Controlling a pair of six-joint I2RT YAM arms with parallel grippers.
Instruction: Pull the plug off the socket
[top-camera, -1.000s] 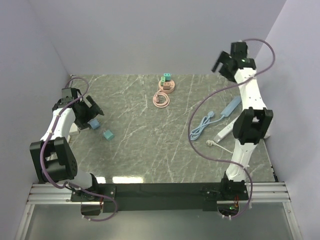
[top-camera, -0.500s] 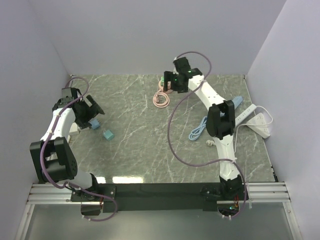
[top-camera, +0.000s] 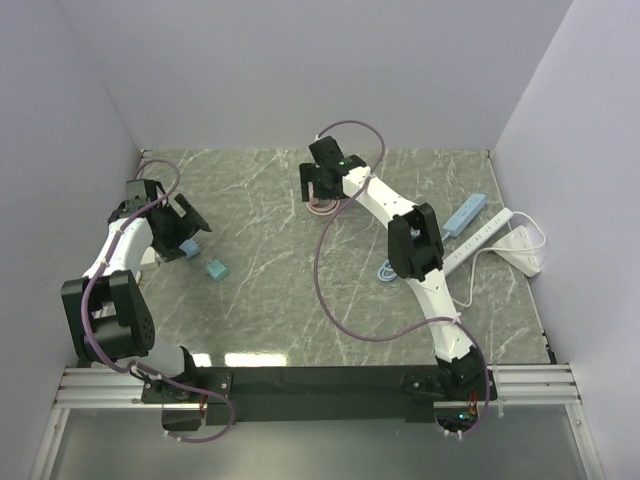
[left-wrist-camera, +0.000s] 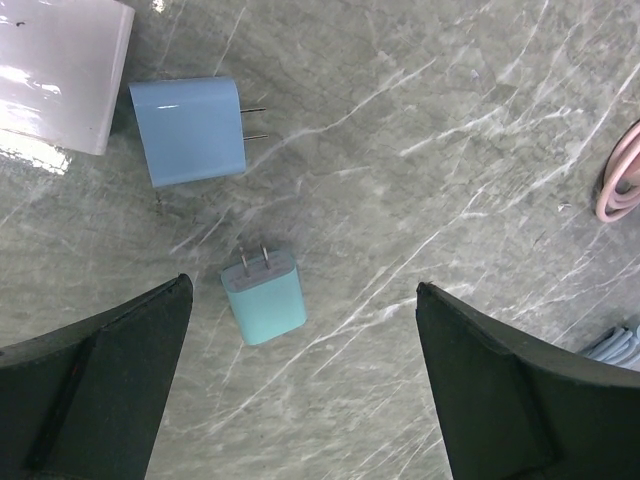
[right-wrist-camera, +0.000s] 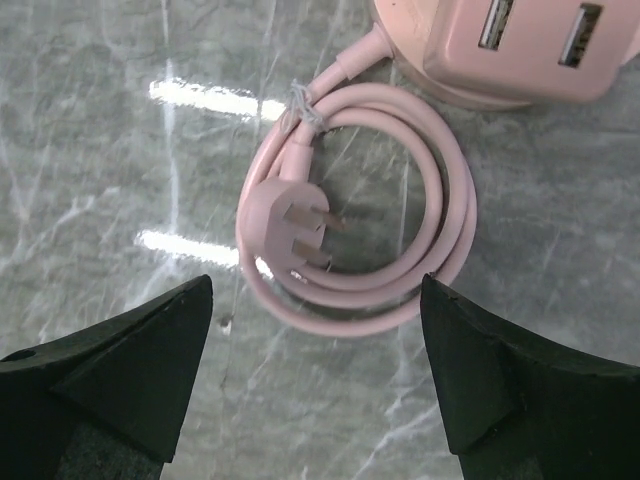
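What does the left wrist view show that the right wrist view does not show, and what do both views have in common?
Only the left wrist view: a light blue adapter, a smaller teal adapter and a white block.
Only the right wrist view: the pink plug, prongs bare, and the pink socket hub.
Both: the marble table, a pink cable coil (only its edge in the left view), and an open pincer, the left pincer and the right pincer.

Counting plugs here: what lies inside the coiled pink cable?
Inside the pink cable coil: its three-pin plug and bare table. Anything under the plug is covered.
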